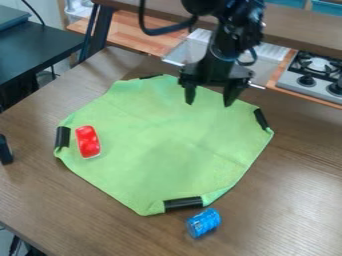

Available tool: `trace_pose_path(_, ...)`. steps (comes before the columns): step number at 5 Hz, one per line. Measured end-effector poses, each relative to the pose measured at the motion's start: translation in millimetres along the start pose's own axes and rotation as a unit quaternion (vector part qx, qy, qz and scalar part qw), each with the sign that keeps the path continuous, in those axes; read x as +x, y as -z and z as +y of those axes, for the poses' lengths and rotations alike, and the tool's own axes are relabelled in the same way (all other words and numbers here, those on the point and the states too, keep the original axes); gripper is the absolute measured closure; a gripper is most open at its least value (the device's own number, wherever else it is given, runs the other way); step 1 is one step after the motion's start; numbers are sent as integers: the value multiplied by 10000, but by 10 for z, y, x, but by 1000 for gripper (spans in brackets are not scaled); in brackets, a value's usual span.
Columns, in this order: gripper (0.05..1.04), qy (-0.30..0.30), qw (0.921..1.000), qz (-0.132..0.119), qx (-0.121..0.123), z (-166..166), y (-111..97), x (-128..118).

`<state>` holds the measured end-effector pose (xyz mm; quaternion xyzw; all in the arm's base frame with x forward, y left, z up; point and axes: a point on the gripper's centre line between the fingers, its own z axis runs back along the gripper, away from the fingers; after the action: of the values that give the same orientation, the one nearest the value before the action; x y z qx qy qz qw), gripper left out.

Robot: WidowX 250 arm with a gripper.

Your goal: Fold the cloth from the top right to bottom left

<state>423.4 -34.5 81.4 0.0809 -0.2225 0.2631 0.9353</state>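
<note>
Item one: a green cloth, lying mostly flat on the wooden table. Black bands are gripping its edge at four places: top, right, bottom and left.

Item two: a black two-finger gripper, hanging above the cloth's upper-right side between the top and right bands. Its fingers are standing wide apart, holding nothing; whether the tips are touching fabric, I am not able to tell from here.

Item three: a red toy piece, resting on the cloth beside the left band.

Item four: a blue can, lying on its side just beyond the bottom band, off the cloth.

Handling note: the step in hand is, I am judging, taking hold of the upper-right edge. The fingers are needing a shallow pinch on the margin, straddling the hem without pressing into the wood. A moderate lift is then serving best, with a slow diagonal carry towards the lower left. A low drag is risking bunching; the red piece is liable to being covered or nudged.
</note>
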Motion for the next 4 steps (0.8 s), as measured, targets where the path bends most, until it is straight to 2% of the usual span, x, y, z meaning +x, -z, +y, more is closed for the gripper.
trace_pose_path(2, 84, -14, 9999, -57, -145, -469, 67, -109)
trace_pose_path(3, 84, -209, 9997, 45, -95, -592, 209, -91)
trace_pose_path(4, 84, -288, 9995, -53, -85, -708, 298, -70)
